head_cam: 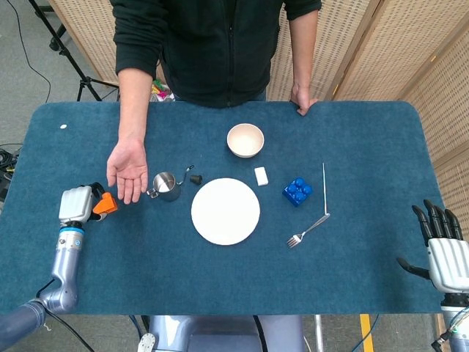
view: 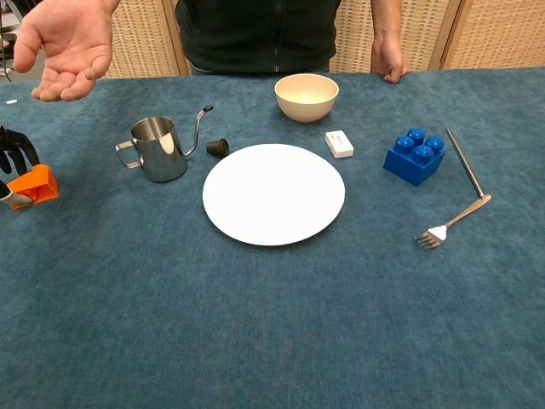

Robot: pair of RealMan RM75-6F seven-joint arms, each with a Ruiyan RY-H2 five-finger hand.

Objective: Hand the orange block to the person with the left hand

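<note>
Contact is made: the small orange plastic block (head_cam: 108, 203) is pinched in the left hand (head_cam: 79, 205), just beside and below the person's upturned palm (head_cam: 128, 171).

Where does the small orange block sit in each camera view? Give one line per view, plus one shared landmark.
Head view: small orange block at far left, in the left hand.
Chest view: at the left edge, mid-height.
Shared landmark: steel gooseneck pitcher to the block's right.
</note>
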